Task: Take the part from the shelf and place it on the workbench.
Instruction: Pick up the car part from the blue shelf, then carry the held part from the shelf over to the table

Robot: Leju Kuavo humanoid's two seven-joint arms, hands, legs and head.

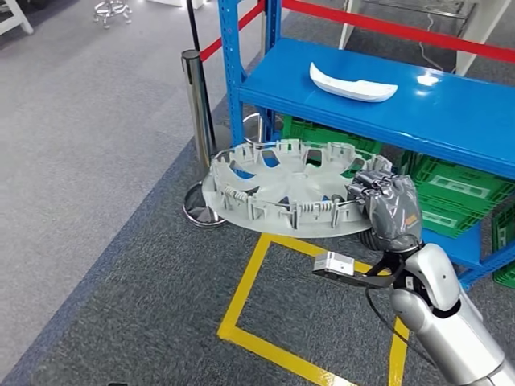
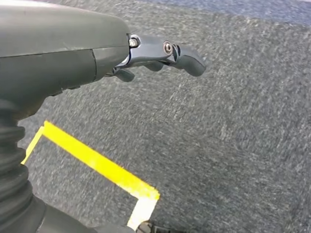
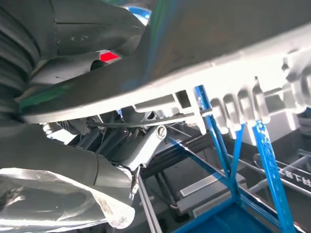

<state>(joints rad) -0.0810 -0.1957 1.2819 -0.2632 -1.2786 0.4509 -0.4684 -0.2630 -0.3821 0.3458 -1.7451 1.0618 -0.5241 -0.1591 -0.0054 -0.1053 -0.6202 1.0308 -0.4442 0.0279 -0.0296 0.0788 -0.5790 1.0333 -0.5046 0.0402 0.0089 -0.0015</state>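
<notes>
The robot's right hand (image 1: 389,211) grips a grey wheel cover (image 1: 286,186) by its rim, clear of the blue shelf (image 1: 449,112), left hand (image 2: 161,53) open; held off-centre, it may tip and slip.

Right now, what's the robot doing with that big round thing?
The robot's right hand grips a grey wheel cover by its edge and holds it flat in the air, beside the blue shelf. A white curved part lies on the shelf. The left hand hangs over the carpet, holding nothing.
</notes>
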